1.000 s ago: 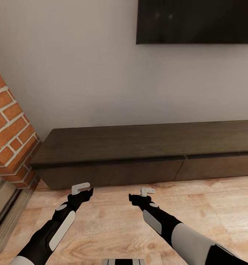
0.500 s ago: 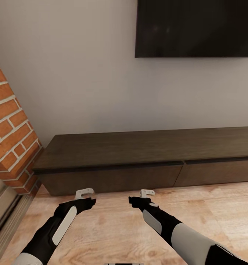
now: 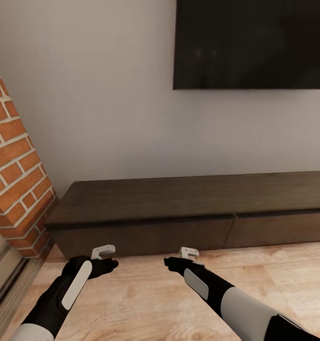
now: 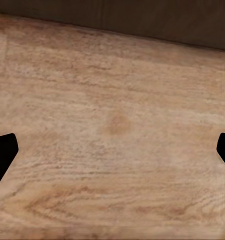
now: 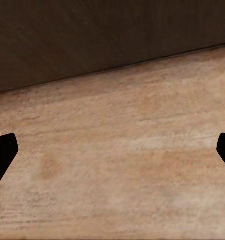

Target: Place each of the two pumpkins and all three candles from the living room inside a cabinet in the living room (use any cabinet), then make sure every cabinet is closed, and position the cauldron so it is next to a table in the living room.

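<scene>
The long, low dark-brown wood cabinet (image 3: 193, 208) is seen against the pale wall, its drawer fronts shut. The left claw (image 3: 104, 252) and right claw (image 3: 188, 253) are held empty over the light wooden floor (image 3: 145, 298) just before it, both spread wide.

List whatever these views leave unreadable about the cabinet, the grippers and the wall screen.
- Cabinet: its right end is cut off by the head view's edge; what is inside is hidden behind the shut drawer fronts.
- Left gripper and right gripper: each wrist view crops the fingers to dark tips at the edges, spread over bare floor.
- Wall screen: top and right side run out of frame.
</scene>
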Robot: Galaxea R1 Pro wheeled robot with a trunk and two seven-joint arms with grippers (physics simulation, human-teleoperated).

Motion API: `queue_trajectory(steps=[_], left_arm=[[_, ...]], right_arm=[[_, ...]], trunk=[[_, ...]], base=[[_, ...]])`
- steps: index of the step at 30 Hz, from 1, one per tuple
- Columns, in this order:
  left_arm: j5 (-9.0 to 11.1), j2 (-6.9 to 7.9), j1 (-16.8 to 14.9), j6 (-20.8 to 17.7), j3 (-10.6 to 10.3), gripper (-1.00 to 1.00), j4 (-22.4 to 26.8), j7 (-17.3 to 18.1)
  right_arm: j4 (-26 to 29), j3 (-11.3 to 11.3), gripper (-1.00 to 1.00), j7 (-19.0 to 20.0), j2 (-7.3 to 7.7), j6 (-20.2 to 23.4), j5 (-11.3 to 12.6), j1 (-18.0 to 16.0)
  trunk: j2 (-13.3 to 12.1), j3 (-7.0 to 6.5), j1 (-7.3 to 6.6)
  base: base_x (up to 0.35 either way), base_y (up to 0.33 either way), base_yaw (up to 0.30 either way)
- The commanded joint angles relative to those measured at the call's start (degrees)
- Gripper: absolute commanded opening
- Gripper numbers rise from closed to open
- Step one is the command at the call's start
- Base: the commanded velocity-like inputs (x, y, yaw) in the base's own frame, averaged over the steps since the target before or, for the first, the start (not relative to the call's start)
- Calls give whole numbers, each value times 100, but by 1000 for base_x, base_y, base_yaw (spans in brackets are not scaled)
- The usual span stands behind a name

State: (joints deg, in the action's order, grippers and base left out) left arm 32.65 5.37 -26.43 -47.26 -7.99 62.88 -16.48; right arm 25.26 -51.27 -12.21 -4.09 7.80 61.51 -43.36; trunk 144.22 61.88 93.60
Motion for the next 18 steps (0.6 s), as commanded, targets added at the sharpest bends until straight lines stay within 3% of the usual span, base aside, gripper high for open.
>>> queue_trajectory(steps=[1,10,18], left_arm=[[60,5,-3,-24,-9,100,21,-57],[74,10,6,-84,42,100,337,-49],[75,15,6,-91,45,100,381,-48]], right_arm=[[12,-37,100,-44,8,22,33,-6],[14,-27,100,-27,13,71,53,-6],[22,-23,100,-35,20,80,62,-6]], trunk=[[1,-17,-3],[1,-17,-3],[1,-17,-3]], base=[[0,0,0],[-19,0,0],[-246,0,0]])
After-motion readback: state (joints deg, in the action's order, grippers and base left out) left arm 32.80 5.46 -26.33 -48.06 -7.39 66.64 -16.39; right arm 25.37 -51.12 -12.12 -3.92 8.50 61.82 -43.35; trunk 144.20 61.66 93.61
